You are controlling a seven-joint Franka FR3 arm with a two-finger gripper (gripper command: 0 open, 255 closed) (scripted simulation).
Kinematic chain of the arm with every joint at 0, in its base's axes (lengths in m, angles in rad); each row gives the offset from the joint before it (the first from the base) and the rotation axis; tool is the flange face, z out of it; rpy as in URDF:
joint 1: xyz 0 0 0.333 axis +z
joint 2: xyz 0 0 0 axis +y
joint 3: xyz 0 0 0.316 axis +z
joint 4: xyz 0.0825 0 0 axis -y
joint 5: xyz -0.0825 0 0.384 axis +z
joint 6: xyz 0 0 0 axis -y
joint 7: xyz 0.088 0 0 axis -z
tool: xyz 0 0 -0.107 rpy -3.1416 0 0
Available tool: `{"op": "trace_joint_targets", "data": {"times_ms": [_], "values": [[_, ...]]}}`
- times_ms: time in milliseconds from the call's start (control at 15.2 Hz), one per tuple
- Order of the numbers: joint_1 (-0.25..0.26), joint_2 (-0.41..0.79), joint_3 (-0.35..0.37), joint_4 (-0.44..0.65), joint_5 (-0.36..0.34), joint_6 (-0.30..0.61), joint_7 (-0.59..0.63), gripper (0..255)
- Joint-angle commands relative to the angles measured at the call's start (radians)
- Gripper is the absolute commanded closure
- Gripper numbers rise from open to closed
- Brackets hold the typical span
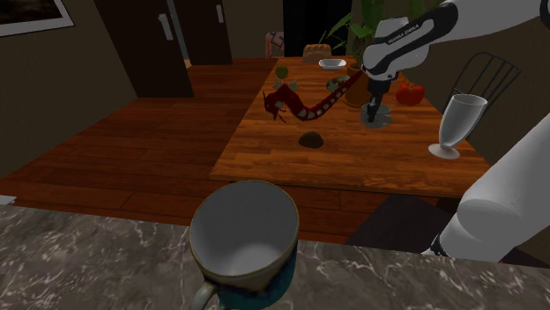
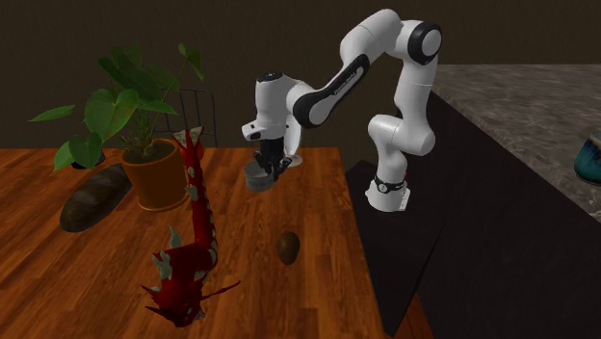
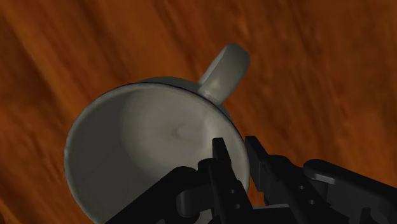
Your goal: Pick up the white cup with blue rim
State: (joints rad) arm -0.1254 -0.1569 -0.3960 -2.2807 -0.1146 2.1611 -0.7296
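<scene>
The greyish-white cup with a thin dark rim [image 3: 140,146] is at the brown wooden table [image 1: 264,167], near the long edge closest to the robot's stand and toward the near right corner in the shoulder view. The pictures do not settle whether its base rests on the wood or hangs just above it. The black two-finger gripper [image 3: 236,149] is clenched on its wall, one finger inside the bowl and one outside. Just beside the cup, toward that same edge, sits a round red tomato [image 1: 410,92]. A long red dragon figure with pale spines [image 1: 308,106] stretches along the table on the cup's other side. A small dark brown oval lump [image 1: 310,139] lies apart on bare wood beside the dragon's body. A clear stemmed glass [image 1: 460,119] stands near the edge by the stand. A leafy plant in an orange pot [image 2: 154,178] and a dark loaf of bread [image 2: 91,199] occupy the table's far end. Nothing lies between the cup and the gripper. The cup is plain and smooth, its inside pale grey. It sits about upright with its long axis vertical and its mouth open toward the hand. Its looped handle [image 3: 226,63] juts from the side near the fingers, over bare wood.
</scene>
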Motion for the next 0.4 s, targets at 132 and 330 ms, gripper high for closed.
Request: {"op": "trace_joint_targets", "data": {"times_ms": [132,330], "values": [[0.0,-0.023,0.004,0.034,-0.006,-0.055,0.003,255],[0.0,-0.029,0.006,0.044,-0.007,-0.071,0.003,255]]}}
